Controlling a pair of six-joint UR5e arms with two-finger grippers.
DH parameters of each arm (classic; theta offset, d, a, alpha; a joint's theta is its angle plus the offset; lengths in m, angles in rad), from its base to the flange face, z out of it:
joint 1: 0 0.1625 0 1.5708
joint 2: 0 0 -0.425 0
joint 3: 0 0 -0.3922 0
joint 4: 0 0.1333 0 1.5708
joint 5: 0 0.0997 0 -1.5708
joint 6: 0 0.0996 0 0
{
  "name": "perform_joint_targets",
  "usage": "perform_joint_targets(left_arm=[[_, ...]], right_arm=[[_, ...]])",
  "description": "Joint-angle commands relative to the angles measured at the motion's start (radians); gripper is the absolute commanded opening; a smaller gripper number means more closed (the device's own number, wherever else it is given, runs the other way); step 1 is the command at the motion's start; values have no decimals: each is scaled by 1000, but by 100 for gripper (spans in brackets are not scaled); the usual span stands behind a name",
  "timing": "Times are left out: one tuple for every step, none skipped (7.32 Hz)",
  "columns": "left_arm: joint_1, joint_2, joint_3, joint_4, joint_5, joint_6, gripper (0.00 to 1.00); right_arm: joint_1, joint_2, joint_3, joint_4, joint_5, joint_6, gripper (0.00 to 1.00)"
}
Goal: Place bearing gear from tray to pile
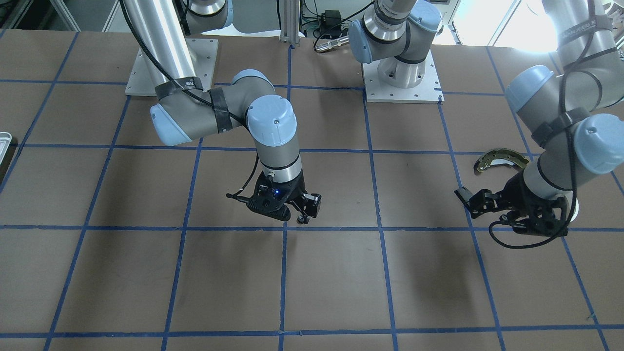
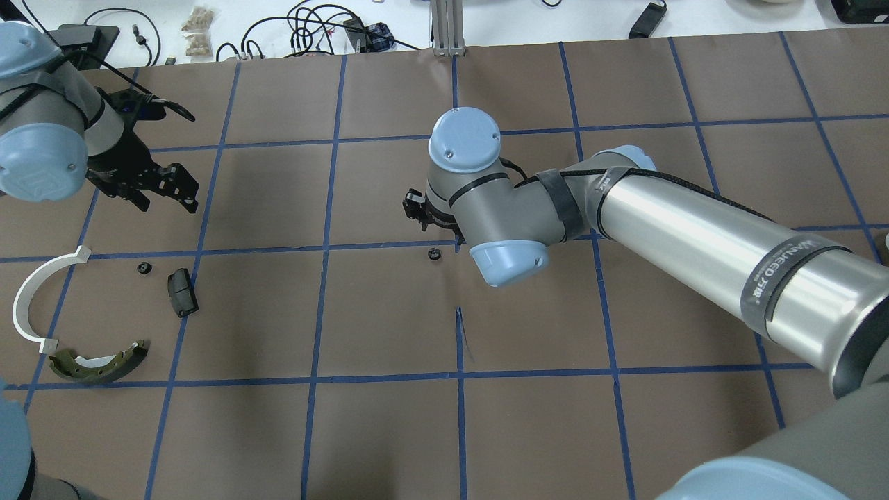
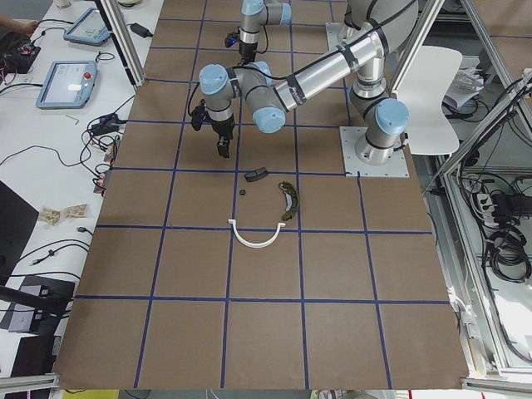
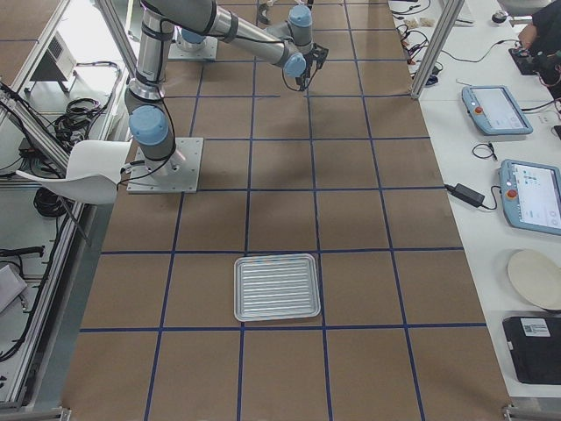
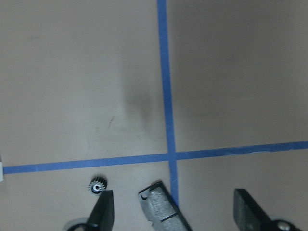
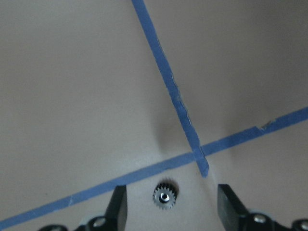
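Observation:
A small toothed bearing gear lies on the brown table by a blue tape crossing, also seen from overhead. My right gripper is open just above it, one finger on each side, not touching. The pile lies at the table's left: rusty brake shoe, black pad, white half-ring and another small gear. My left gripper is open and empty, just beyond the pile. The grey-white tray stands empty far to the right.
The left wrist view shows the pile's gear and black pad under the open left gripper. The arms' base plates stand at the robot's side. Cables and tablets lie beyond the table's far edge.

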Motion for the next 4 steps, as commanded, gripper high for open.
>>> perform_joint_targets(left_arm=[[-110, 14, -1, -1, -50, -73, 88], [-182, 8, 1, -1, -55, -169, 88], [-265, -7, 2, 2, -58, -261, 88], [-340, -22, 2, 15, -57, -367, 88]], right_arm=[[-73, -56, -146, 232, -54, -129, 100], [-127, -94, -197, 352, -58, -239, 100], [-206, -158, -214, 470, -58, -384, 100], [-297, -245, -207, 583, -56, -521, 100]])
